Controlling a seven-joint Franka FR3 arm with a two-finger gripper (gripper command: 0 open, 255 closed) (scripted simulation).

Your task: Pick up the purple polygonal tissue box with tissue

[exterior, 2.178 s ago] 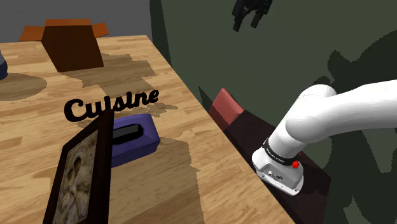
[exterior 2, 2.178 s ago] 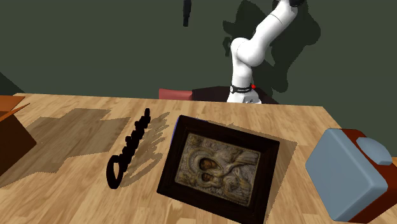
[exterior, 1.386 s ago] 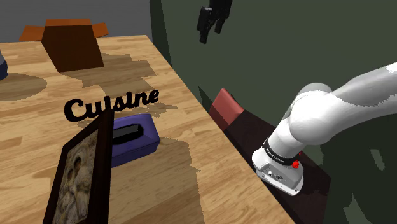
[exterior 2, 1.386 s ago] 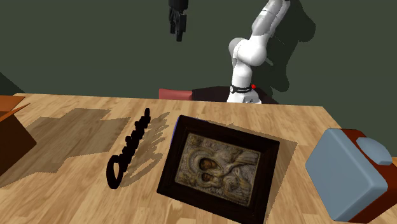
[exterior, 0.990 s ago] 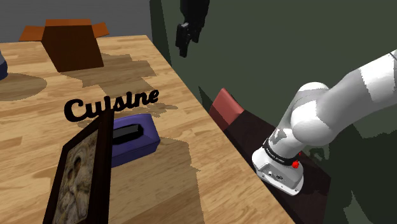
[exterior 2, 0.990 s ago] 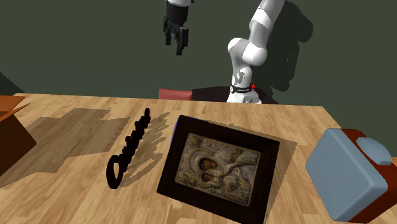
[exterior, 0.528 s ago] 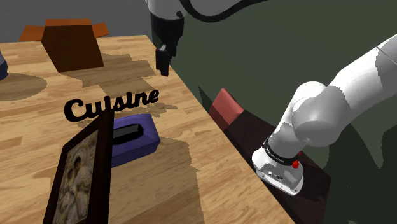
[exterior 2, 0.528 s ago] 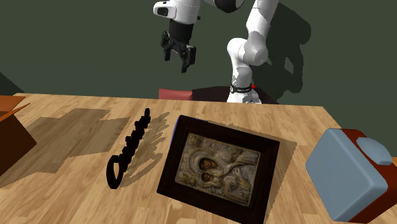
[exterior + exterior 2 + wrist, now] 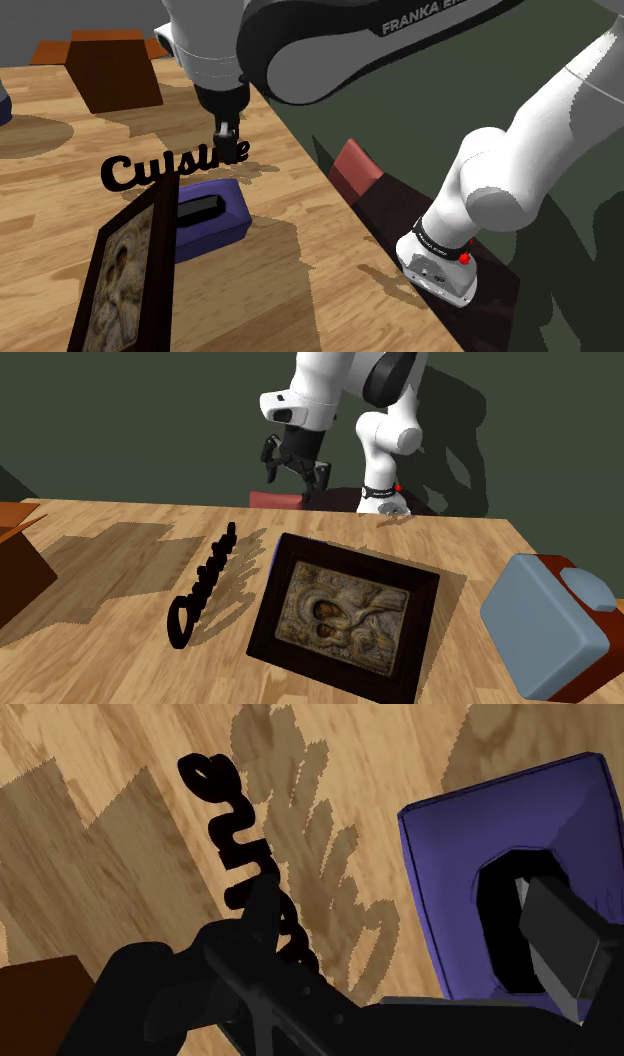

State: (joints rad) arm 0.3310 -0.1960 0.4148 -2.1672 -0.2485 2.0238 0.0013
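Our gripper (image 9: 296, 472) hangs spread and empty over the Cuisine sign (image 9: 140, 168). The purple tissue box (image 9: 212, 224) lies on the table (image 9: 300, 270) beside the picture frame (image 9: 120, 265). It is probably light and thin-walled, so we would clasp its long sides gently.

Cuisine sign (image 9: 175, 165) and picture frame (image 9: 125, 270) crowd tissue box (image 9: 226, 226).

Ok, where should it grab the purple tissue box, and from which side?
Probably from straight above, the end effector closing across the two long side walls of the purple tissue box. It lies flat and low; the picture frame crowds one short end, while a gap separates it from the Cuisine sign.
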